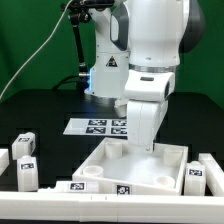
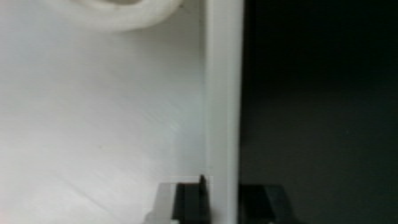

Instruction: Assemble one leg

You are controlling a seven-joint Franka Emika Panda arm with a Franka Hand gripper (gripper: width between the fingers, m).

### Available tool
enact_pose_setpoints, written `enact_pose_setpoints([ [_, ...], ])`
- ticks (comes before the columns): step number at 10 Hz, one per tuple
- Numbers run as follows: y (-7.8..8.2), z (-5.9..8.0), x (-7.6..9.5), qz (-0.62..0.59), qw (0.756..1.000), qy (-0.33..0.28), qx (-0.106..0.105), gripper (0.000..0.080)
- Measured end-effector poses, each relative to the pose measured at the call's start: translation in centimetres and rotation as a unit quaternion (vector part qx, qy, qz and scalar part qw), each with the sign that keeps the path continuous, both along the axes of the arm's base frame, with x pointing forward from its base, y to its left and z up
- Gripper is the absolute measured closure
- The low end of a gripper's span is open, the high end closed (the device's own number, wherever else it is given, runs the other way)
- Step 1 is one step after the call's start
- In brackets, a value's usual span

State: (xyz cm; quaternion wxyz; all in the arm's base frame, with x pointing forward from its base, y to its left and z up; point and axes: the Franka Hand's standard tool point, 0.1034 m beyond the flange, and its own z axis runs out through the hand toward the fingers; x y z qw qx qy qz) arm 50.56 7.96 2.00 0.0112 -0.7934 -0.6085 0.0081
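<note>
A white robot arm (image 1: 150,60) reaches straight down from above into a large white square panel (image 1: 110,165) that lies on a dark table (image 1: 40,125). The panel has a raised rim and sits near the front of the scene. Behind it, flat on the table, lies the marker board (image 1: 105,125).

The wrist view looks down along the panel's rim, with white panel on one side and dark table on the other. A round hole (image 2: 125,8) shows in the panel's corner. The tool (image 2: 221,203) has one dark finger (image 2: 185,203) on each side of the rim, both tight against it. It appears to be pinching the panel by that rim.

None of the legs (image 1: 26,172) has been picked up. They are small white posts with black-and-white tags. Several lie loose on the table at the exterior view's left, just beside the panel, and one lies at the exterior view's right.

The step in hand seems to be holding or shifting the panel before any leg is fetched. To do it well, keep the fingers square on the rim and move the panel slowly, flat along the table. Take care not to push it into the nearby posts, and leave the corner hole unobstructed for a leg.
</note>
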Motion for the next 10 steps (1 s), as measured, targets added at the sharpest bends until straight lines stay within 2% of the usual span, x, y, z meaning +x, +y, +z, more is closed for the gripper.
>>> enact_pose_setpoints([
  [2, 0.0, -0.1, 0.0, 0.0, 1.0, 0.001, 0.0, 0.0747],
  [6, -1.1, -0.5, 0.1, 0.116, 0.993, 0.013, 0.001, 0.0747],
  [10, -1.2, -0.5, 0.0, 0.112, 0.994, 0.017, 0.001, 0.0744],
])
